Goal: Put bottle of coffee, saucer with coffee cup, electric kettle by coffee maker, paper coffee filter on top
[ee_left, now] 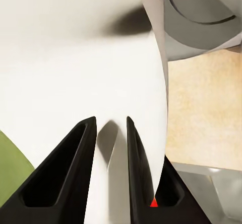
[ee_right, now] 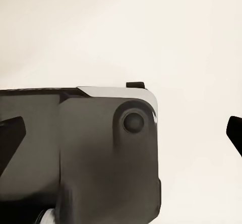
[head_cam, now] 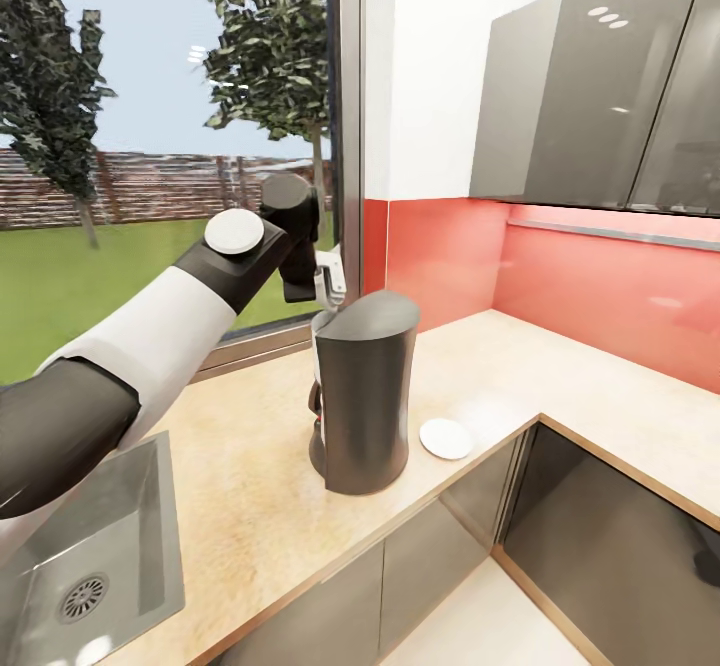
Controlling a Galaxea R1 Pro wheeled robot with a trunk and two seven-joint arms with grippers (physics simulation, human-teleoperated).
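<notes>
We see the coffee maker (head_cam: 363,391) upright on the kitchen countertop (head_cam: 250,506), the saucer (head_cam: 446,438) bare just beside it. The left gripper (ee_left: 111,133) hovers above the maker, jaws clamped on the paper coffee filter (ee_left: 75,67). Right gripper (ee_right: 121,133): jaws apart.

The left arm (head_cam: 150,346) reached forward and up, elbow bent, its hand (ee_left: 111,133) pointing down with the two dark fingers (ee_left: 75,168) narrowly parted around something white.

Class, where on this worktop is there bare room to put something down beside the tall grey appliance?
Bare tan wood-grain countertop lies between the steel sink and the tall dark grey coffee maker, and behind the small white saucer toward the red backsplash. It is crowded right above the maker, where the left gripper hangs.
</notes>
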